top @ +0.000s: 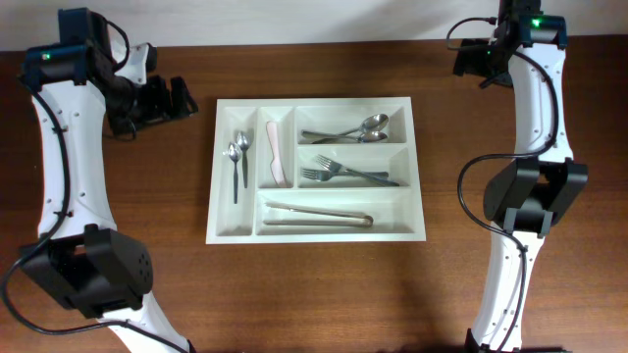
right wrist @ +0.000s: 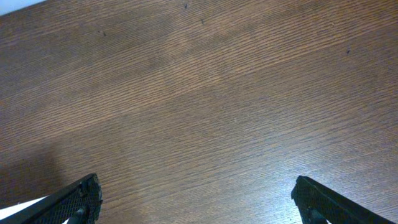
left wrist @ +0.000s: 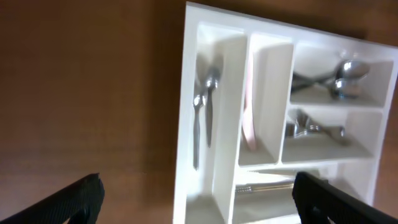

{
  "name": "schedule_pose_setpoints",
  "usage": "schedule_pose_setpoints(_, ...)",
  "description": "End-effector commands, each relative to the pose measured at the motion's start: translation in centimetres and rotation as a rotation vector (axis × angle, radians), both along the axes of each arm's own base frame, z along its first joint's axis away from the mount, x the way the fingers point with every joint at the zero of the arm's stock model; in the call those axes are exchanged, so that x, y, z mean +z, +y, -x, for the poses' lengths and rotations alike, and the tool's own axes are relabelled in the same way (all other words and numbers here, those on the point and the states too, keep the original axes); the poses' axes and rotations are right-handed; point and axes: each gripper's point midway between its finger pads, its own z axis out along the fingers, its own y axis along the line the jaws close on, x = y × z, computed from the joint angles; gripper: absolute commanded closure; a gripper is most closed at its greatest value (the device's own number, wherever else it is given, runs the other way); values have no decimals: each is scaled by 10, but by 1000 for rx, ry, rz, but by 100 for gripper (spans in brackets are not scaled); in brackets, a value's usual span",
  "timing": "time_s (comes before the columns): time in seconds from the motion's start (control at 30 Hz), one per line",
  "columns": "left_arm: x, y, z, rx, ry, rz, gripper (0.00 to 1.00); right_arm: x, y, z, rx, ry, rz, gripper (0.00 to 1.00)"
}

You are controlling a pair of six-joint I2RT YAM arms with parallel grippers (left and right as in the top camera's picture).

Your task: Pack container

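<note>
From the overhead camera I see the large white rectangular plastic cutlery tray (top: pixel 414 167) lying flat near the middle of the dark brown wooden table (top: pixel 314 294), between the two arms and touched by neither. Its leftmost narrow compartment holds two small silver spoons (top: pixel 236 157), and the narrow one beside it holds a pale pink-handled utensil (top: pixel 276 157) (I cannot tell from here whether it is a knife or a spreader). On the right, the upper medium compartment has larger silver spoons (top: pixel 348 131), the one below it has silver forks (top: pixel 348 175), and the long horizontal compartment along the near edge holds a pair of metal tongs (top: pixel 316 216). The left gripper (top: pixel 182 100) sits just beside the tray's upper left corner, apart from it; in its wrist view the black fingers (left wrist: pixel 68 202) stand wide with nothing between them. The right gripper (right wrist: pixel 196 182) is well apart from the tray at the far right edge, its fingers (right wrist: pixel 336 205) also spread wide over bare wood and holding nothing.
</note>
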Motion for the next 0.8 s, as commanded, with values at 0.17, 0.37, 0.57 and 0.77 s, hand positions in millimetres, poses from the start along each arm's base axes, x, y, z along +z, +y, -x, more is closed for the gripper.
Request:
schedule_pose_setpoints(0.17,6,-9,15,-17,40,44,1,-2,-2,0,-5,4,8,1)
schedule_pose_setpoints(0.37,18,-17,9,-34,-19,86,1,-2,-2,0,-5,4,8,1)
schedule_pose_setpoints(0.57,106,-13,-10,-127,-425,-156,1,-2,-2,0,-5,4,8,1)
schedule_pose_setpoints(0.77,171,-20,17,-99,-620,-391,1,-2,-2,0,-5,4,8,1)
